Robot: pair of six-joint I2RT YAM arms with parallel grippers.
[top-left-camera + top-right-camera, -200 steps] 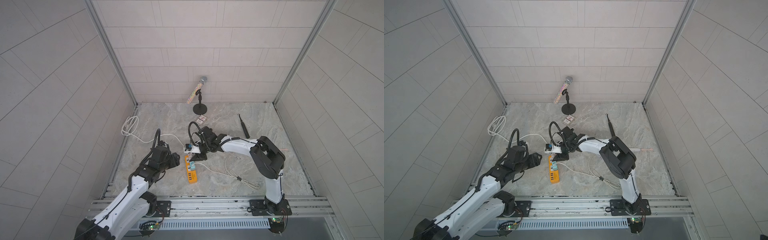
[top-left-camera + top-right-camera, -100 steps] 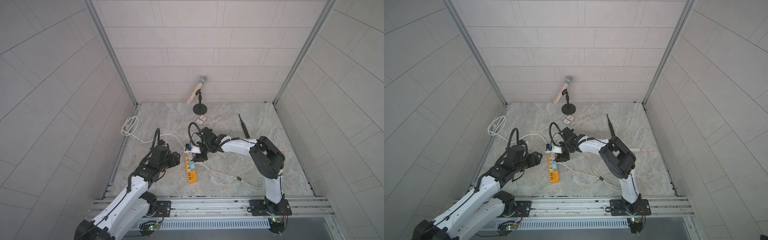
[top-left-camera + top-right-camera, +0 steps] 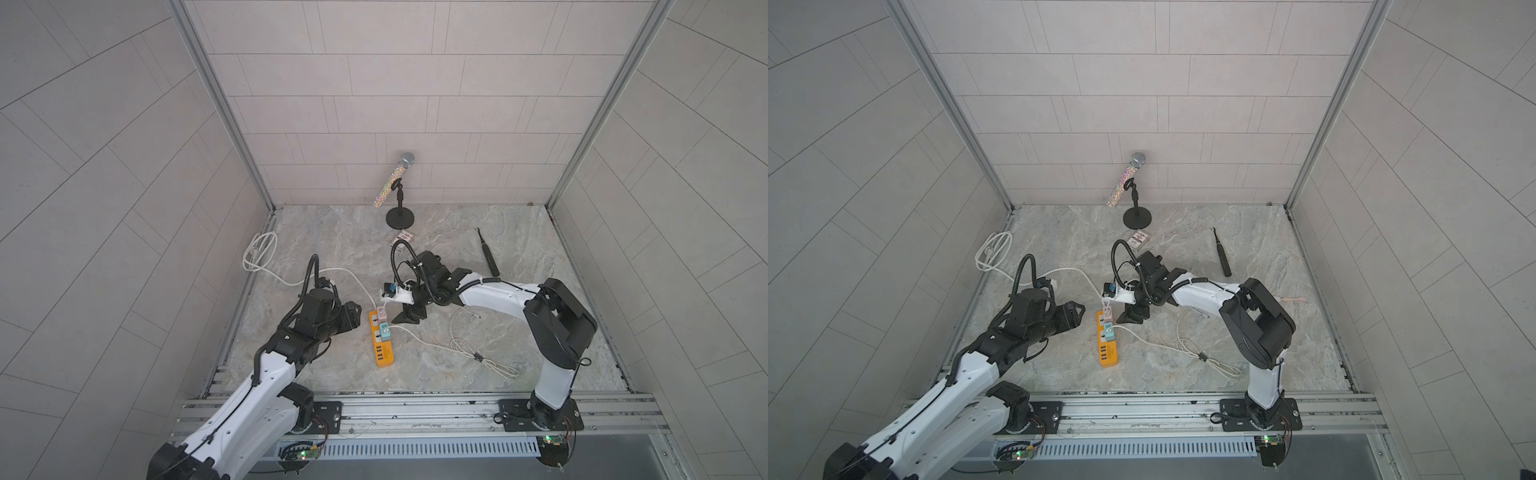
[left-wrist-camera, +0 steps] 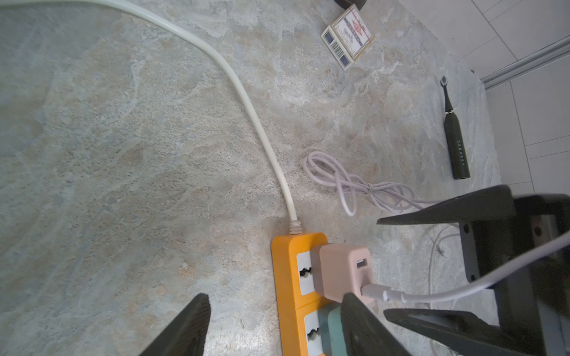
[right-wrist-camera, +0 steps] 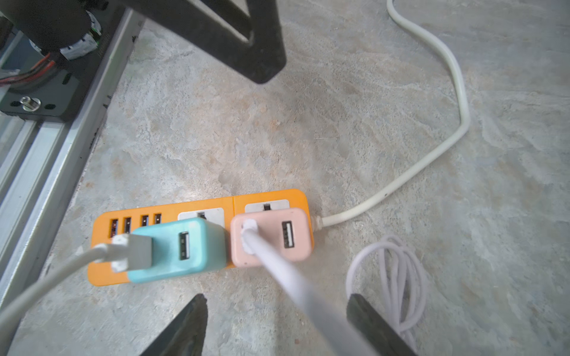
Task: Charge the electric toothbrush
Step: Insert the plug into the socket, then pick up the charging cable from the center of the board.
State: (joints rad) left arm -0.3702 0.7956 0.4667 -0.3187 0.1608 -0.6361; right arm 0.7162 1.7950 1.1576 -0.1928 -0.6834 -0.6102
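Note:
The black electric toothbrush (image 3: pixel 487 257) (image 3: pixel 1222 257) (image 4: pixel 456 138) lies flat at the back right, far from both grippers. An orange power strip (image 3: pixel 381 345) (image 5: pixel 105 271) lies at the front middle with a pink adapter (image 4: pixel 342 271) (image 5: pixel 271 237) plugged in. A pale cable (image 5: pixel 277 271) is plugged into that adapter. It runs up between the fingers of my right gripper (image 5: pixel 276 296) (image 3: pixel 409 318), which is open and not touching it. My left gripper (image 4: pixel 274 295) (image 3: pixel 353 320) hangs open over the strip's left edge, holding nothing.
A teal adapter (image 5: pixel 179 249) with a white cable (image 3: pixel 457 345) sits beside the pink one. A lilac cable bundle (image 4: pixel 354 185) lies behind the strip. A microphone on a stand (image 3: pixel 399 183) and a small card box (image 3: pixel 402 237) stand at the back. The strip's cord is coiled (image 3: pixel 259 253) at left.
My right gripper's jaws have spread apart around the cable at the pink adapter. The left arm has not moved.

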